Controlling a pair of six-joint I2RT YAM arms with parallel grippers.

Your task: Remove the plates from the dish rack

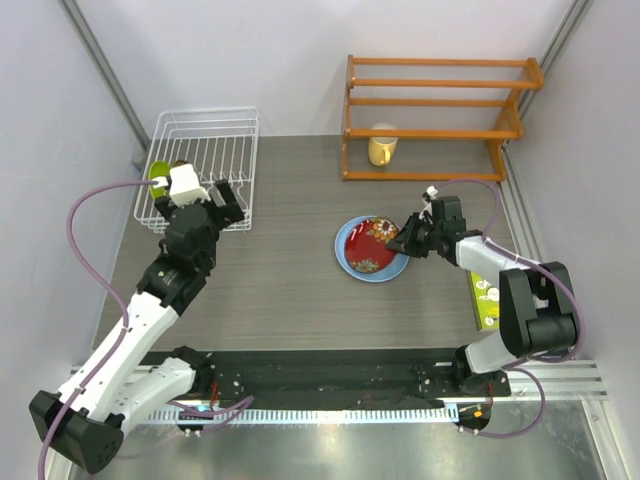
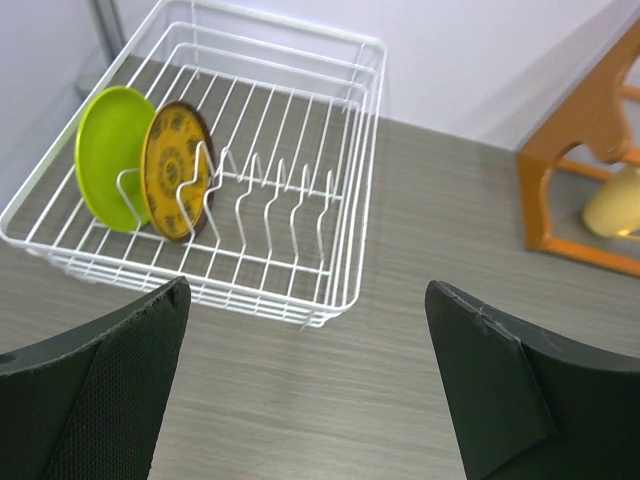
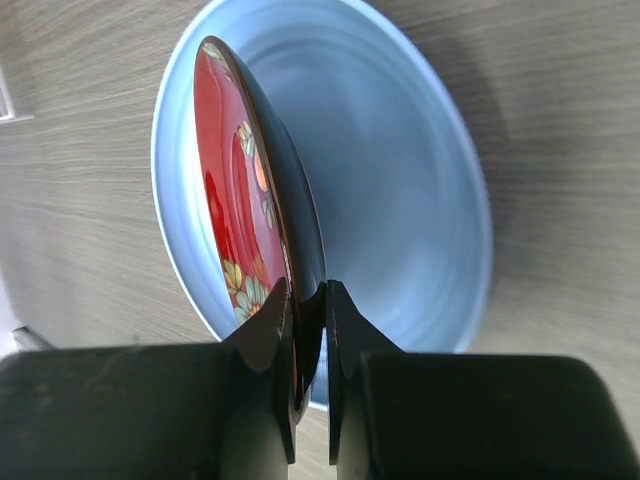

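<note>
**A:** From above, what do we have?

**B:** The white dish rack (image 1: 200, 165) sits at the far left corner of the bench (image 1: 290, 300). The left claw (image 1: 228, 198) hangs over its near right side. Right of the bench's middle, the right claw (image 1: 405, 238) grips the dark red plate (image 1: 368, 245) over the light blue plate (image 1: 378, 272). The left wrist hides most of what stands in the rack.

**A:** And the left wrist view?

**B:** That claw's jaws are wide apart and hold nothing. The lime green plate (image 2: 110, 155) and the yellow-orange plate (image 2: 175, 170) stand upright at the rack's left end, close together. We think a reach for one could snag the other or a wire divider.

**A:** The right wrist view?

**B:** The jaws are clamped on the thin rim of the red plate, which is tilted on edge above the blue one. We judge that so narrow a pinch could slip. If let go while tilted, the plate could clatter or slide off. We cannot tell whether its lower rim touches the blue plate.
</note>
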